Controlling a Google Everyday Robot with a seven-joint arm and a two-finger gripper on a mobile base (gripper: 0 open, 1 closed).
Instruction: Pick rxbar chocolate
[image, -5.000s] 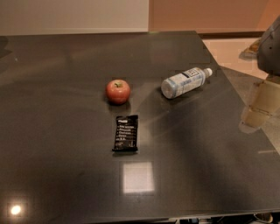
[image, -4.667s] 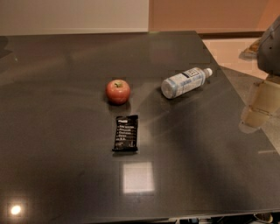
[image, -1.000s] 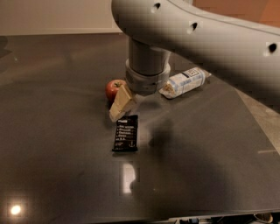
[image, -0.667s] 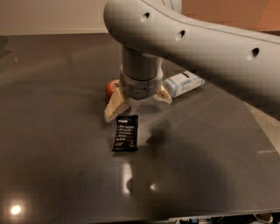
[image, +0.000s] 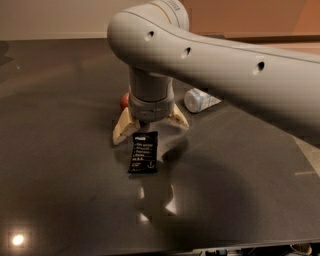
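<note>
The rxbar chocolate (image: 144, 152) is a flat black wrapper with white text, lying on the dark table (image: 60, 150). My gripper (image: 149, 127) hangs just above the bar's far end, open, with one cream finger (image: 124, 131) left of the bar's top and the other finger (image: 178, 120) to the right. The grey arm comes in from the upper right and hides most of the red apple (image: 124, 101), which peeks out behind the wrist.
A clear bottle with a white label (image: 200, 99) lies on its side right of the gripper, partly behind the arm. The table's front edge runs along the bottom of the view. A bright light reflection sits at the lower left.
The arm has swung in from the right edge to over the bar. In the last second the gripper dropped lower and now straddles the bar's far end. The bar, apple and bottle have not moved.
</note>
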